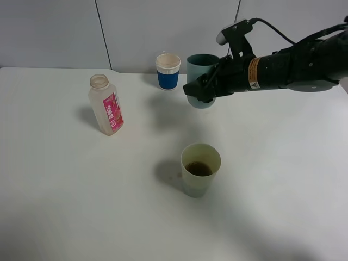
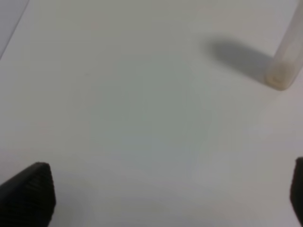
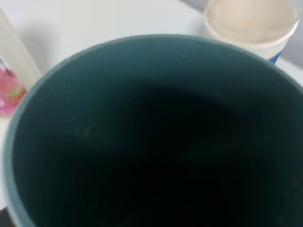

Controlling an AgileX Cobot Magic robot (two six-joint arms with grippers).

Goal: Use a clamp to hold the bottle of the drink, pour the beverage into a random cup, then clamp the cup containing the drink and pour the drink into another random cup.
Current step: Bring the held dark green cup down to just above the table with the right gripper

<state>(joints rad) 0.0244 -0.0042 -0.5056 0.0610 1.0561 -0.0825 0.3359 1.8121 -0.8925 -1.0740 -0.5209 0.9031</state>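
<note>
My right gripper [image 1: 200, 91] is shut on a teal cup [image 1: 202, 65], held upright at the back of the table. The cup fills the right wrist view [image 3: 151, 142] and its inside looks dark; the fingers are hidden there. The cup is lifted clear of the table. A pale green cup [image 1: 200, 168] with dark drink in its bottom stands in front of it. An uncapped clear bottle with a pink label [image 1: 106, 105] stands at the left, apparently empty. Its base shows in the left wrist view [image 2: 283, 71]. My left gripper [image 2: 161, 198] is open and empty above bare table.
A blue and white paper cup [image 1: 168, 70] stands just left of the teal cup, and it also shows in the right wrist view [image 3: 251, 23]. The white table [image 1: 65, 206] meets a grey wall at the back. The left arm is out of the exterior view.
</note>
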